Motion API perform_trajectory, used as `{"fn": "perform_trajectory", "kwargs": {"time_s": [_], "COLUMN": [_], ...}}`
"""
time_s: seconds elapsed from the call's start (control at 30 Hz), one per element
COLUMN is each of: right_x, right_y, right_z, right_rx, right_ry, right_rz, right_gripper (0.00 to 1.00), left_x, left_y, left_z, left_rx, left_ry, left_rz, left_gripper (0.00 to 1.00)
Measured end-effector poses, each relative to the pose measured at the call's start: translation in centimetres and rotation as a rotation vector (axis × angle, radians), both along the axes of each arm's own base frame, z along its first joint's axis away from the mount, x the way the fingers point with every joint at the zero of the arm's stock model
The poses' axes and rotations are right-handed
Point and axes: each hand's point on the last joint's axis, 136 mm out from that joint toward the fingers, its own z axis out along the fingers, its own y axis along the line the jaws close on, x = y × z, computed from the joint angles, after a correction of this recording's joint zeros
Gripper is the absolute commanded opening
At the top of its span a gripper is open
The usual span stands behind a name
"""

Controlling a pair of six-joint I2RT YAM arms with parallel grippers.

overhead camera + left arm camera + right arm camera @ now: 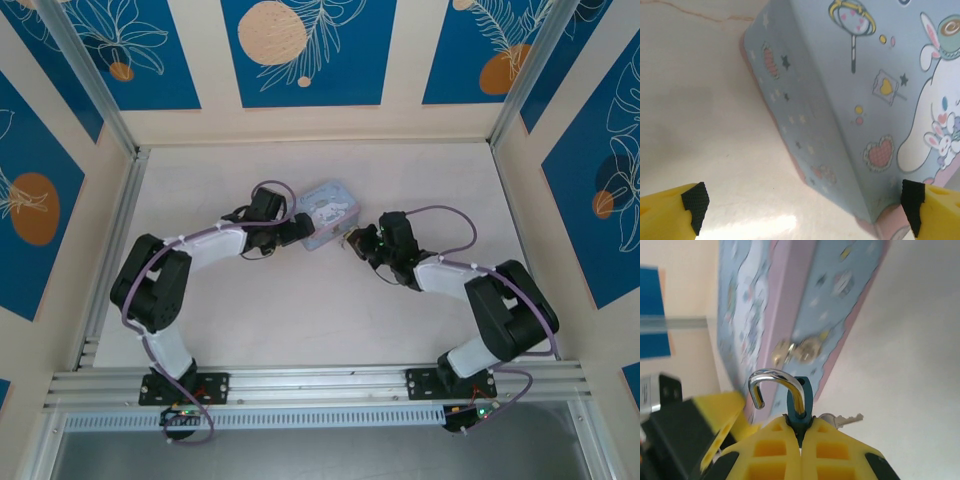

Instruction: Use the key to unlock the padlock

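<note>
In the right wrist view my right gripper (800, 432) is shut on the padlock (803, 392), a small dark teal body pinched between the yellow fingertips. Its silver shackle (771, 376) is swung out, with the free end clear of the body. The key (846, 418) pokes out sideways from behind the right finger; its other end is hidden. From above, the right gripper (352, 241) sits just right of the pale blue tin box (328, 212). My left gripper (293, 231) is open at the box's near-left corner, its black pads (695, 202) wide apart around that corner (875, 210).
The tin box's metal latch (798, 351) sits on its pink-edged side, just above the padlock. Bare pale table (300, 310) lies between the arms and the near rail. Patterned walls enclose the table on three sides.
</note>
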Motion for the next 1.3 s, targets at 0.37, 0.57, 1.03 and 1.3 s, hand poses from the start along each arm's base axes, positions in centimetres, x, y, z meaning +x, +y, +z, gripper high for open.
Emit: {"fn": "perform_trajectory", "kwargs": {"time_s": [0.37,0.57,1.03,1.3], "right_x": [-9.4,-11.0,-10.4,-5.3], "right_y": [9.0,9.0,1.5,-5.3], "right_z": [-2.0,-5.2,-0.2,9.9], "right_rx": [0.026,0.015,-0.03,-0.256], "right_ry": [0.058,0.124,0.002,-0.241], "right_rz": [0.448,0.486,0.347,0.148], "right_gripper": [0.0,0.15,0.99,0.99], "left_x": [-0.8,-1.3,-2.4,-1.7], "left_y": [1.4,2.2,4.0,8.2], "left_z": [6.9,9.1,11.2,13.9], "left_rx": [0.028,0.041,0.1,0.283], "left_ry": [-0.107,-0.151,-0.2,-0.358], "left_rz": [-0.019,-0.02,-0.02,0.071], "left_gripper": [1.0,1.0,1.0,1.0]}}
